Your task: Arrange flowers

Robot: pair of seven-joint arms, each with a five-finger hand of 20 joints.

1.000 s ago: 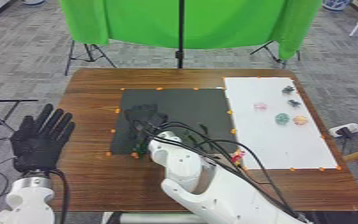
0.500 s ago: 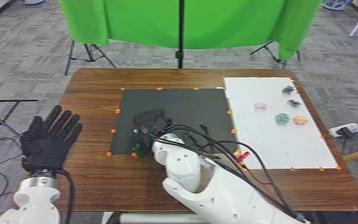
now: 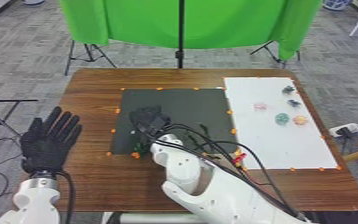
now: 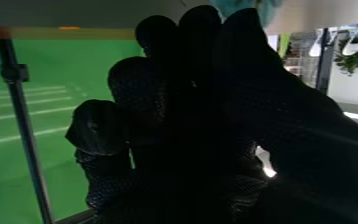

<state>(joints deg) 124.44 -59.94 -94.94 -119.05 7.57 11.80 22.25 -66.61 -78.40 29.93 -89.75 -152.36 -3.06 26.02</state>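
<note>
The dark mat [image 3: 202, 100] on the worktop [image 3: 94, 185] is taken as the reference. The right hand [image 3: 149, 118] is located over its left half; whether that hand is clenched, released or loaded cannot be determined. Green foliage [image 3: 141, 148] is seen at the mat's near-left part, and a red flower [image 3: 239, 159] just beyond its near-right corner. The left hand [image 3: 49, 146] is positioned left of the mat, released, with fingers straight. The step in hand is judged to be the handling of a stem at the mat. Next, a secure grasp should be confirmed and contact with the foliage avoided.
</note>
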